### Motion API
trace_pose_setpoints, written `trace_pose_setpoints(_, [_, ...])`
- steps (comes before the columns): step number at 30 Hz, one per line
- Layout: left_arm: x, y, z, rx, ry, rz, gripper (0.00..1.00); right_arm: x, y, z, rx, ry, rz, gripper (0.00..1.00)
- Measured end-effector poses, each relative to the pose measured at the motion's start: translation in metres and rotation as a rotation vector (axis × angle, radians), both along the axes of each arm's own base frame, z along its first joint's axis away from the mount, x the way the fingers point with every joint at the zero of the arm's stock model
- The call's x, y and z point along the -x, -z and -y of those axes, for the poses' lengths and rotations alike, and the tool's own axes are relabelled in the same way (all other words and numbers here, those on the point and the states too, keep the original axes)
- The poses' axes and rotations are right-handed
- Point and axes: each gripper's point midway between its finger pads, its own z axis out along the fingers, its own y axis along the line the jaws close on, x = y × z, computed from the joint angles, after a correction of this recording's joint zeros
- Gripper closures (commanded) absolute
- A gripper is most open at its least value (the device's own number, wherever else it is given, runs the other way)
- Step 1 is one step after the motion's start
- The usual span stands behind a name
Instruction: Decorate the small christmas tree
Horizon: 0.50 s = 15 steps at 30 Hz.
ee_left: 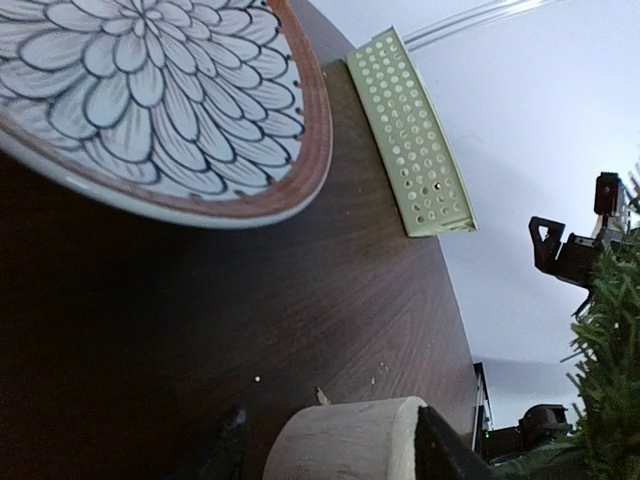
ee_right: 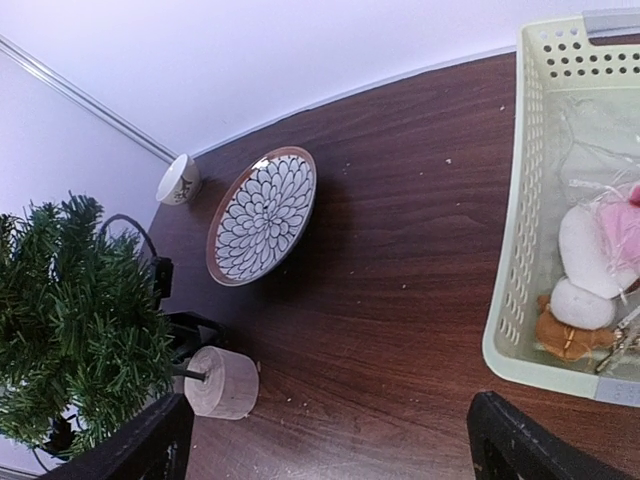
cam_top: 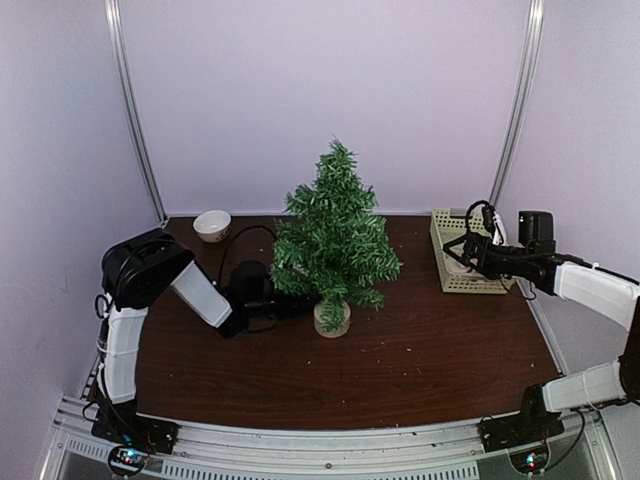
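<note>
The small christmas tree (cam_top: 335, 235) stands upright mid-table on its pale cylindrical base (cam_top: 332, 320); no ornaments show on it. My left gripper (cam_top: 290, 305) reaches in low from the left under the branches. In the left wrist view my left gripper (ee_left: 335, 455) has the base (ee_left: 340, 440) between its fingers and is opening. My right gripper (cam_top: 455, 250) hovers open and empty at the left edge of the pale green basket (cam_top: 480, 282). In the right wrist view my right gripper (ee_right: 330, 450) has wide-apart fingers over bare table, between the tree (ee_right: 80, 320) and the basket (ee_right: 510, 250).
The basket holds white, pink and brown ornaments (ee_right: 590, 250). A flower-patterned plate (ee_right: 262, 213) lies behind the tree and also shows in the left wrist view (ee_left: 150, 90). A small white cup (cam_top: 212, 224) stands at the back left. White walls enclose the table.
</note>
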Motion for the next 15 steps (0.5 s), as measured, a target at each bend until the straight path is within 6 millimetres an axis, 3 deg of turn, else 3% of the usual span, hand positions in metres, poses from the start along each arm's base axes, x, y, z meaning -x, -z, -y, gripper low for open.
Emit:
trace_pose_setpoints(3, [-0.007, -0.003, -0.02, -0.015, -0.034, -0.012, 0.3, -0.002, -0.011, 0.006, 0.044, 0.026, 0.018, 0.0])
trace_pose_setpoints(8, [-0.022, -0.005, -0.049, -0.065, -0.09, -0.035, 0.21, -0.017, -0.046, 0.024, 0.13, 0.096, 0.084, 0.01])
trace_pose_setpoints(12, [-0.02, -0.01, -0.077, -0.103, -0.14, -0.059, 0.17, -0.03, -0.062, 0.05, 0.209, 0.198, 0.094, 0.03])
trace_pose_setpoints(15, [-0.026, -0.014, -0.107, -0.138, -0.206, -0.067, 0.17, -0.046, -0.064, 0.079, 0.273, 0.303, 0.06, 0.13])
